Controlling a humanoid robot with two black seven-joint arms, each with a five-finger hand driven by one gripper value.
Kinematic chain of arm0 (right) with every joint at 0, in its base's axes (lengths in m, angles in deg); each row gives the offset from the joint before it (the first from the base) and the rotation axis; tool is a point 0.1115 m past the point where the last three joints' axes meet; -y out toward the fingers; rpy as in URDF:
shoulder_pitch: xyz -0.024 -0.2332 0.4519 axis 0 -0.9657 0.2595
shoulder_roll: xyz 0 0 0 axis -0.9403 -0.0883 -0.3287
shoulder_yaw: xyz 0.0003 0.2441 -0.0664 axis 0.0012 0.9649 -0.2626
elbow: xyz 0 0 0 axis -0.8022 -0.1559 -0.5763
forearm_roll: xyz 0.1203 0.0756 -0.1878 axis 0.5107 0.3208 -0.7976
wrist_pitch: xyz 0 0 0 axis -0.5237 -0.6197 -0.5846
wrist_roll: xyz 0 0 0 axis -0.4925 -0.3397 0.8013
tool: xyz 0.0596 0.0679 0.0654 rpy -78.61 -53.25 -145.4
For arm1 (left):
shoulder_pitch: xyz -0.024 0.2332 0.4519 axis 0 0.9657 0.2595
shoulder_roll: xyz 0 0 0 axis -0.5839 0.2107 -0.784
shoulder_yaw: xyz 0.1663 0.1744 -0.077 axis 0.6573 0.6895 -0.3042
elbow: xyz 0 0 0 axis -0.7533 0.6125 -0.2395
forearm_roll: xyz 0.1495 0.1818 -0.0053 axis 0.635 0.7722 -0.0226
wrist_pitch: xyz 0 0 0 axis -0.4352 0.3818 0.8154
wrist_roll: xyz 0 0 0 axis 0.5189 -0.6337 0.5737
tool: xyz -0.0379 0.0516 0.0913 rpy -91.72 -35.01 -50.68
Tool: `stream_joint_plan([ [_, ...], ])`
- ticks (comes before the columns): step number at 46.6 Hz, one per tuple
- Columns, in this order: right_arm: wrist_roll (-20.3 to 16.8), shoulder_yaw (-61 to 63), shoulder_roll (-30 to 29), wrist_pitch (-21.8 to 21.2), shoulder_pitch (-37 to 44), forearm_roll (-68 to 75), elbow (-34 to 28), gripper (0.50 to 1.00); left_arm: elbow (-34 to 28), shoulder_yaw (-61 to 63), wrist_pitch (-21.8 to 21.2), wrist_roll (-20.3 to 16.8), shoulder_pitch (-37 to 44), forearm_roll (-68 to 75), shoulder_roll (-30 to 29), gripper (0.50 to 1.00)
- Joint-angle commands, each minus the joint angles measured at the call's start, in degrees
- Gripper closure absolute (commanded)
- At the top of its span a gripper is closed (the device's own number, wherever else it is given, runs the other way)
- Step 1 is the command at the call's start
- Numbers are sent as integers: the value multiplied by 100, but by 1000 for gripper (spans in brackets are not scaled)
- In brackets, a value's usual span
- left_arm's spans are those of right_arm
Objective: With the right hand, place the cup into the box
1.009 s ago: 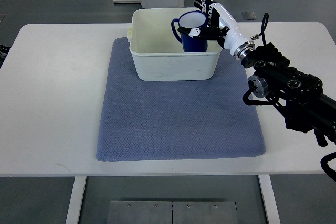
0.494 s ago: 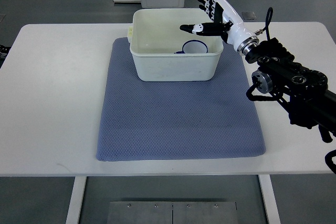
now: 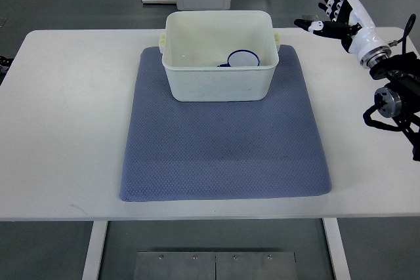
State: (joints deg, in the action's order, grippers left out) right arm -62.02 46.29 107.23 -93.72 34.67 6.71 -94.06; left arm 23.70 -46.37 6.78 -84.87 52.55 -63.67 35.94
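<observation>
Top view: cup (image 3: 243, 60) sits upright inside the box (image 3: 220, 82), at its right-front part, near the right wall. Box stands on the far end of the blue mat (image 3: 223, 142) on the white table (image 3: 65, 129). Right hand (image 3: 338, 11) is over the table's far right corner, well apart from the box, fingers spread, thumb pointing left, holding nothing.
</observation>
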Motion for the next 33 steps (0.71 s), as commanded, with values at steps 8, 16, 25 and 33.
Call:
stream_joint_plan([
  [8, -371, 737, 138, -320, -702, -2, -49, 500, 0, 0, 0, 1, 6, 0, 0, 500],
  [16, -495, 1028, 129, -320, -1036, -11, -207, 500, 0, 9, 0, -7, 6, 0, 0, 500],
  [25, -407, 1344, 41, -311, -1265, -11, -313, 500, 0, 0, 0, 1, 6, 0, 0, 500],
  [33, -442, 1616, -222, -311, -1396, -2, -295, 500, 0, 0, 0, 1, -3, 0, 0, 500],
])
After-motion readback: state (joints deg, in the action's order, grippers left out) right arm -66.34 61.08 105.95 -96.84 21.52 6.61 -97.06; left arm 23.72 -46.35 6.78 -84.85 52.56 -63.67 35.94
